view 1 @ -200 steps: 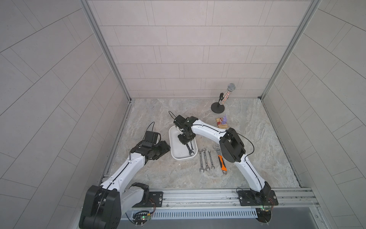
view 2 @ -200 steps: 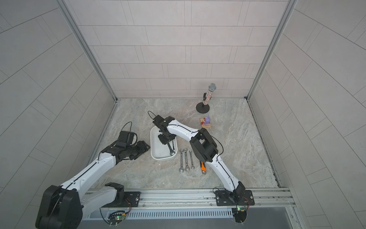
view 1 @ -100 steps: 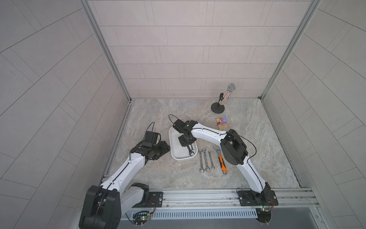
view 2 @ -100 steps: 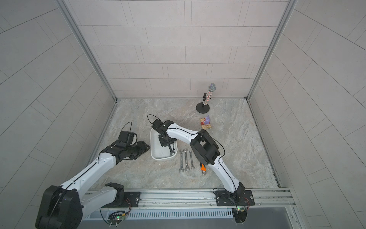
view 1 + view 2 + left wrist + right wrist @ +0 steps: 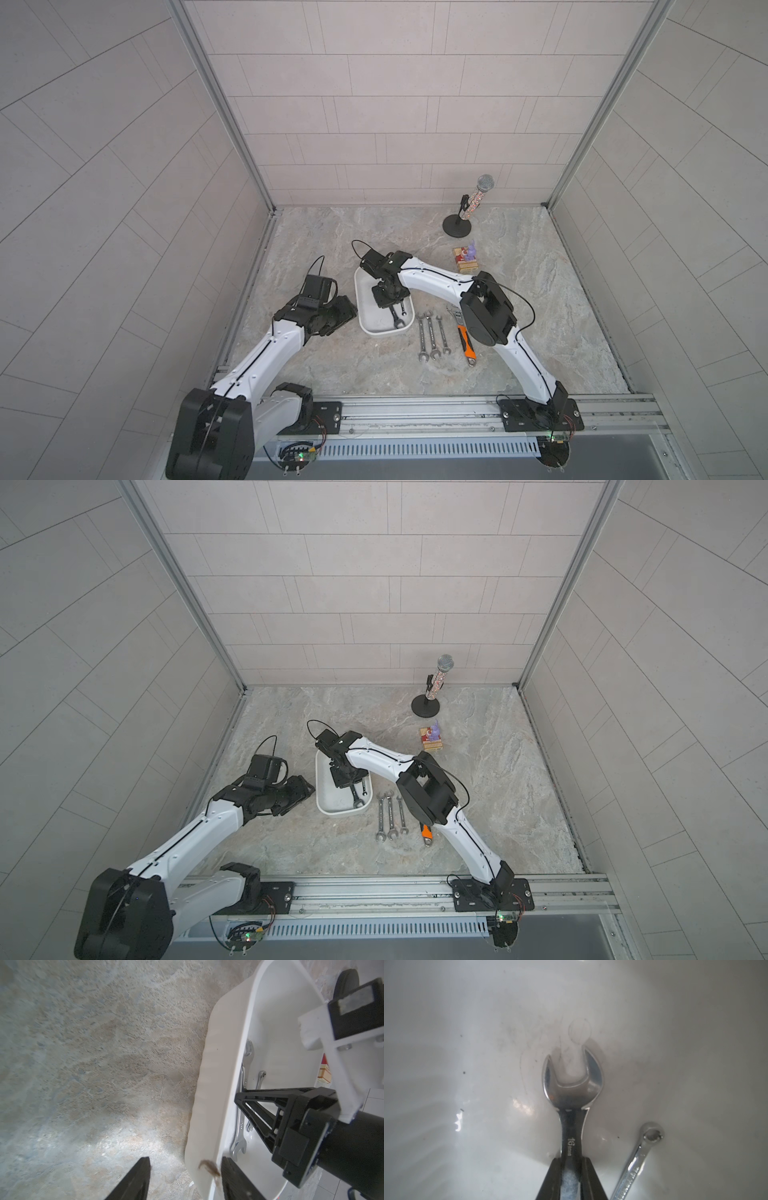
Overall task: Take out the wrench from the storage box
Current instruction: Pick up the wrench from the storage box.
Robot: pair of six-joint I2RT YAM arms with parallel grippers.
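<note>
2 hands: the left hand is at the box's rim; the right hand is nearer the task's thing.
Left hand: open and empty, with 1 finger outside and 1 inside the storage box.
Wrench: lies inside the box, its long axis along the box's length and its open head toward the robot's base.
Right hand: directly above the shank and closed on it from both sides, so the way out is probably straight up.
Small wrench: just beside it, not touched.
Counter: 3 spare wrenches lie to the right of the box.
</note>
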